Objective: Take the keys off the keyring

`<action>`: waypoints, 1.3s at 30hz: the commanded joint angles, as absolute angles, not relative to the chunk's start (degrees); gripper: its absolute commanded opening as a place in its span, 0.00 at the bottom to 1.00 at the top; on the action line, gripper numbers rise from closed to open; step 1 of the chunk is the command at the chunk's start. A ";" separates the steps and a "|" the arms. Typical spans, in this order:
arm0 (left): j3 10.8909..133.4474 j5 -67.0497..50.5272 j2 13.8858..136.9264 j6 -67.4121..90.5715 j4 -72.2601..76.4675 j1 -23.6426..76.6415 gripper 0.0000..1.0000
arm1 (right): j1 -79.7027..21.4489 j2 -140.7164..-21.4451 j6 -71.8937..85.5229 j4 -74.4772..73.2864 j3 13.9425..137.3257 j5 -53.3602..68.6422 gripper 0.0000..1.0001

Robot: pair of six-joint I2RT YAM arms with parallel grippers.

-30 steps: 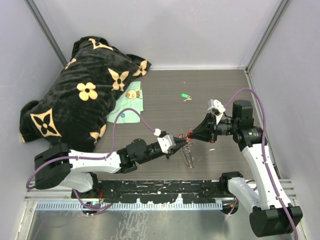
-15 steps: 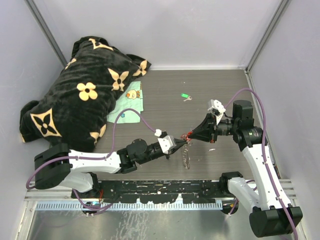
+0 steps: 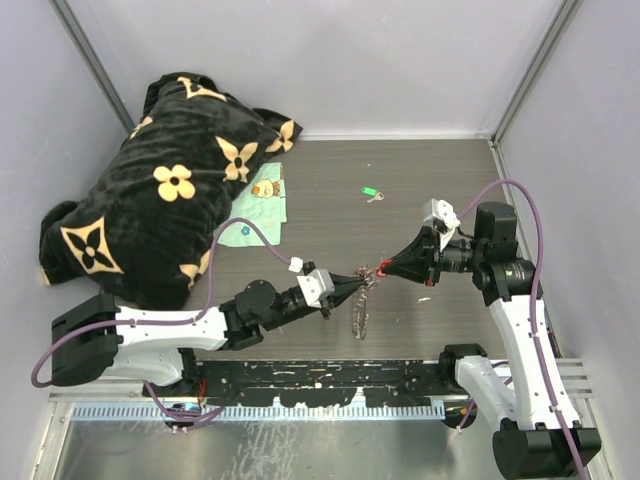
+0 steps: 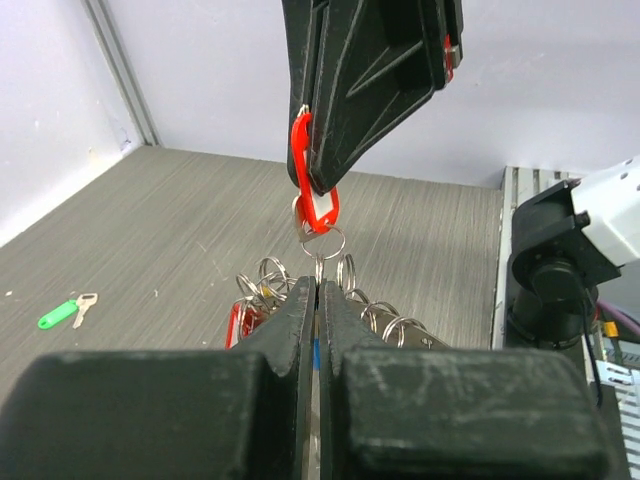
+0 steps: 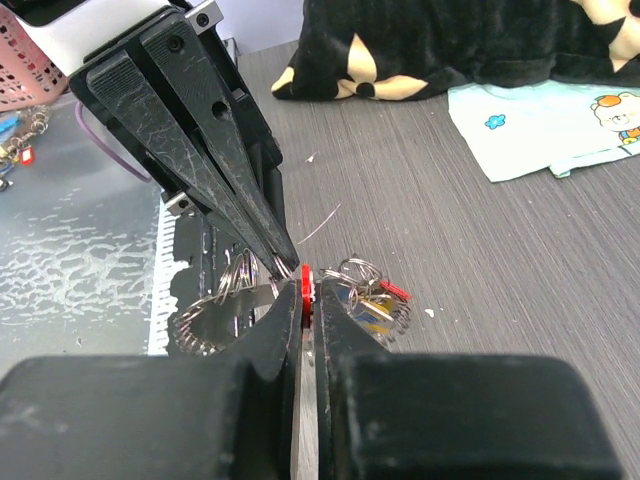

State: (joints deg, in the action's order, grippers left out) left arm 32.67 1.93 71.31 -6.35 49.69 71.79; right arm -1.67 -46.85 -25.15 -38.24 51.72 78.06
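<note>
The keyring (image 3: 360, 316), a dark ring with small split rings along its rim, hangs between the two arms. My left gripper (image 3: 362, 283) is shut on its upper rim (image 4: 400, 318), fingers (image 4: 345, 305) pressed together. My right gripper (image 3: 385, 269) is shut on a red key tag (image 5: 306, 284), which shows from the left wrist as a red tag (image 4: 316, 200) hanging by its small ring right at my left fingertips. More keys with yellow, blue and red tags (image 5: 372, 303) bunch on the keyring (image 5: 215, 322). A green-tagged key (image 3: 369, 192) lies loose farther back.
A black blanket with cream flowers (image 3: 170, 190) fills the back left, with a pale green cloth (image 3: 258, 210) beside it. A white scrap (image 3: 425, 299) lies under the right arm. A pink basket (image 5: 30, 60) stands past the near rail. Walls close three sides.
My left gripper has closed and drawn back to the left, taking the keyring with it. My right gripper, still holding the red tag, has shifted slightly right.
</note>
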 commanded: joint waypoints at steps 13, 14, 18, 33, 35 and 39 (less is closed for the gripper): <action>31.44 5.83 70.32 0.09 63.55 71.96 0.00 | -1.19 -45.55 -25.41 -35.56 50.32 81.15 0.01; 31.51 5.73 70.69 0.27 64.06 71.97 0.00 | -1.27 -45.61 -25.23 -35.24 50.09 81.26 0.01; 31.43 5.89 72.27 1.67 67.01 71.97 0.00 | -1.87 -45.78 -24.81 -34.41 49.56 81.47 0.01; 29.12 9.95 77.43 3.67 77.25 71.95 0.00 | -2.98 -45.65 -24.63 -33.62 48.83 80.89 0.01; 28.86 10.47 77.29 3.45 77.27 71.97 0.00 | -2.99 -45.54 -24.61 -33.66 48.99 80.13 0.01; 28.60 10.79 78.11 2.76 77.14 71.97 0.00 | -2.93 -45.40 -24.61 -34.57 50.44 79.55 0.01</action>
State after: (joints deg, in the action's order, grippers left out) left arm 28.53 8.58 77.89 3.68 69.28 71.79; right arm -2.55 -46.37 -25.10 -34.79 48.21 78.91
